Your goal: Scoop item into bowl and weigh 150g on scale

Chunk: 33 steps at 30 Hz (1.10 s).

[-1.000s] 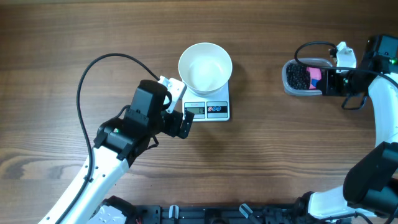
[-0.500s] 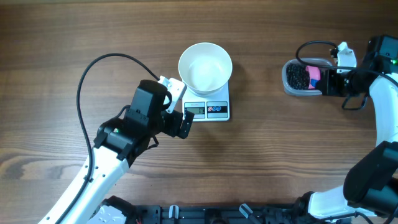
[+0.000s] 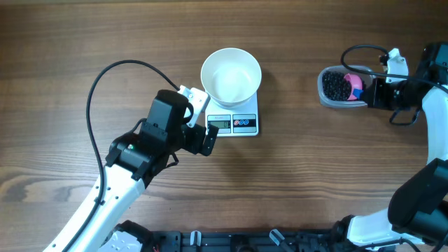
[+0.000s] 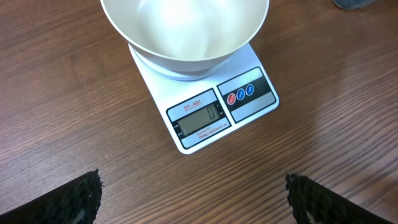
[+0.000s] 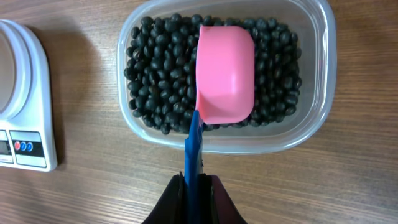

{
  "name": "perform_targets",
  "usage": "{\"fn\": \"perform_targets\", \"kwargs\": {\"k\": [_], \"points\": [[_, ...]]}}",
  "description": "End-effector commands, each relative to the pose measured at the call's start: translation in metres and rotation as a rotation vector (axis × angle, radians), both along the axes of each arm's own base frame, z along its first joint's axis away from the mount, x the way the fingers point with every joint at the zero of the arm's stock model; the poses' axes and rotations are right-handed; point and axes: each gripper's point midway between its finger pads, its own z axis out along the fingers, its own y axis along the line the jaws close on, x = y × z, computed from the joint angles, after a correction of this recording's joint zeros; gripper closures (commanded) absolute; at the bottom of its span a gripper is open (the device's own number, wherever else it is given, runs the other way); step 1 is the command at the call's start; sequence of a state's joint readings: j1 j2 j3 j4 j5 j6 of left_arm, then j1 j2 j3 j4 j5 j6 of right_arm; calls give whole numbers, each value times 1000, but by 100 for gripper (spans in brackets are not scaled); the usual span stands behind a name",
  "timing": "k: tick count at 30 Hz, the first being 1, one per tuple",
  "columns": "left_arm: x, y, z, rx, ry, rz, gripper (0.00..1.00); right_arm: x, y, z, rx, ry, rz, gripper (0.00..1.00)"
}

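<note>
Glossy black beans [image 5: 155, 81] in clear plastic tub [image 5: 323, 37]; smooth pink scoop [image 5: 225, 74] over them (blue handle [image 5: 193, 146] pinched by right gripper [image 5: 194, 186]). Left gripper [image 4: 196, 199] gapes wide before white rectangular scale [image 4: 205, 118] bearing white bowl [image 4: 186, 37].

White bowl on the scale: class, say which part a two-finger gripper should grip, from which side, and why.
Grip the rim of the white bowl from above, one finger inside, one outside, probably on the edge nearest the open left gripper. It stands upright and empty on the scale, and its round wall looks too wide to span.

White bowl [image 3: 231, 75] sits on the scale [image 3: 241, 124].
</note>
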<state>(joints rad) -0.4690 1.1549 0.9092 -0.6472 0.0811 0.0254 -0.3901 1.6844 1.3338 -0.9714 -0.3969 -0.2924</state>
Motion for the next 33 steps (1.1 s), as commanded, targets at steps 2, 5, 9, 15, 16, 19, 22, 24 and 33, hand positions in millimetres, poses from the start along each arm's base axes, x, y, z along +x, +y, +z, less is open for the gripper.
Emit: {"fn": "perform_targets", "kwargs": {"k": [2,5,9,15,16,19,22,24,33], "points": [[-2,-2,4,-8,-11,-26,0,5,7,-4,61,-4,-11,96],[-2,-3,4,-8,-11,-27,0,2,8,-7,80,24,-39,96],[-2,-3,4,-8,-11,-27,0,1,9,-7,87,29,-40,96],[-2,-3,4,-8,-11,-27,0,1,12,-6,114,35,-61,96],[-2,-3,4,-8,-11,-27,0,-1,13,-7,115,43,-55,96],[-2,-2,4,-8,-11,-27,0,3,11,-6,102,18,-43,96],[-2,-3,4,-8,-11,-27,0,9,10,-4,106,-4,-60,96],[-2,-3,4,-8,-11,-27,0,2,13,-5,115,24,-50,96],[-2,-3,4,-8,-11,-27,0,14,18,2,164,-30,-58,96]]}}
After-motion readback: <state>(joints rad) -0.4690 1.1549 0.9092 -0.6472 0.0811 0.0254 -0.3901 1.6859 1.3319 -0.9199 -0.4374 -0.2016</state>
